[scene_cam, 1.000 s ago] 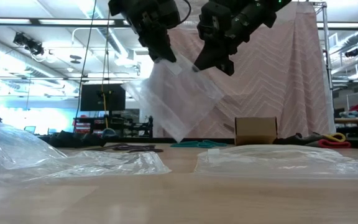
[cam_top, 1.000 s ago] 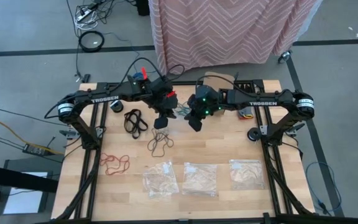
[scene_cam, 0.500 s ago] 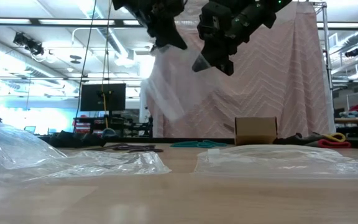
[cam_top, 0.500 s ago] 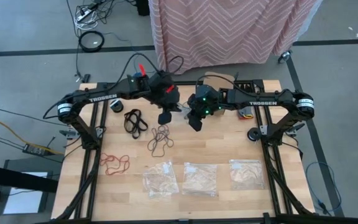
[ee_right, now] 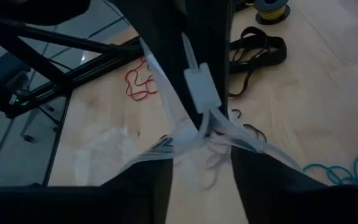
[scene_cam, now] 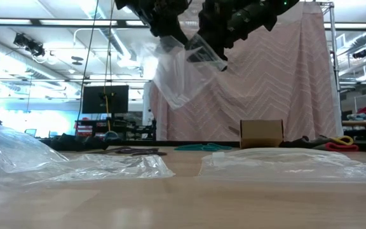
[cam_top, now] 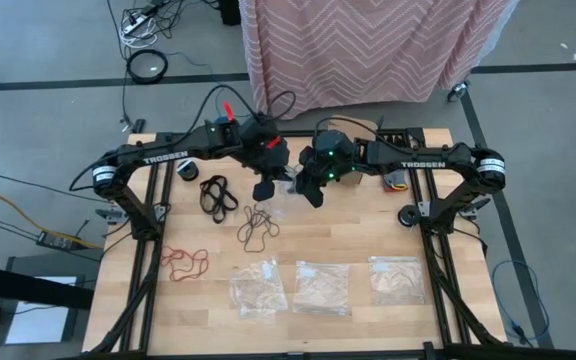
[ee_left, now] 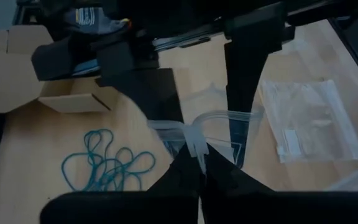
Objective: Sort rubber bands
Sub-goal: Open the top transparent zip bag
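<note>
A clear plastic zip bag hangs in the air over the table's far middle, between my two grippers. My left gripper is shut on its top rim. My right gripper faces it with fingers apart at the bag's mouth. On the table lie the rubber bands: a black cluster, a dark brown one, a red one and a teal one. My left gripper pinches the bag's white zip rim between its two fingers, slanting down from the table's left. The bag hangs slack below the fingers, clear of the table. My right gripper has its spread fingers against the bag's mouth rim, which runs from one finger to the other. It comes slanting down from the table's right. Whether the fingers are inside the mouth I cannot tell.
Three more clear bags lie flat in a row along the near side. A small cardboard box stands at the far edge, with a cable reel nearby. The arms' black frame borders both sides.
My left gripper has risen a little with the bag. The bag hung low and spread out between both grippers; it now bunches higher under the left one. My right gripper has tipped toward the left gripper, and its fingers have parted at the bag's rim.
</note>
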Controlling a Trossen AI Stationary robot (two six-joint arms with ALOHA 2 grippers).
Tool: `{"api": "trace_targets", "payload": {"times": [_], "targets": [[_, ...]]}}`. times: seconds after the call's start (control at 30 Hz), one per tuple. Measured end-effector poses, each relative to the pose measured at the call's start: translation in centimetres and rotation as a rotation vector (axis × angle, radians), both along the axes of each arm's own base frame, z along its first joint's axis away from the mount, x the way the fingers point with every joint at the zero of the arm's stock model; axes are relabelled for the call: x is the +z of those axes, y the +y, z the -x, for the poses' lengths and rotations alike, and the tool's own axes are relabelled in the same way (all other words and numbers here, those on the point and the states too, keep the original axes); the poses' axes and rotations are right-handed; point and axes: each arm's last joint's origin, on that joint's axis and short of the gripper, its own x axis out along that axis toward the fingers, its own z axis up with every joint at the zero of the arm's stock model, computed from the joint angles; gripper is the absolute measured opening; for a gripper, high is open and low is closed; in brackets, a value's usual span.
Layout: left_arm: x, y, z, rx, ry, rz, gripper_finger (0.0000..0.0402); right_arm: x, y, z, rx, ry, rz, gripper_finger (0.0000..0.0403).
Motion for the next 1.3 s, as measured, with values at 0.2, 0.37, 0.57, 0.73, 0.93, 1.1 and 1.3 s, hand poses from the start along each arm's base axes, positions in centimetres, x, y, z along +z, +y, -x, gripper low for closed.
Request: {"api": "trace_targets", "payload": {"times": [0.2,0.37,0.57,0.73,0.93,1.1,1.3], "targets": [[-0.9,0.1,-0.6,-0.018,0.015,0.016,0.0,0.0,0.0,0.0,0.003,0.001,-0.003,0.0185],[-1.6,-0.1,-1.1,-0.051,0.033,0.05,0.0,-0.1,0.0,0.0,0.006,0.005,-0.01,0.0185],[-1.7,-0.3,-1.3,-0.083,0.025,0.079,0.0,-0.1,0.0,0.0,0.007,0.003,-0.01,0.0185],[-2.5,-0.3,-2.0,-0.108,0.025,0.104,0.0,-0.2,0.0,0.0,0.01,0.009,-0.014,0.0185],[-3.2,-0.4,-2.5,-0.152,0.019,0.147,0.0,-1.9,-0.1,-1.2,0.033,0.04,-0.081,0.0185],[-3.5,-0.5,-2.4,-0.164,0.045,0.171,0.0,-2.8,-0.2,-2.0,0.032,0.029,-0.104,0.0185],[-3.3,-0.6,-2.3,-0.175,0.049,0.179,0.0,-2.2,-0.6,-2.2,0.027,-0.033,-0.098,0.017]]}}
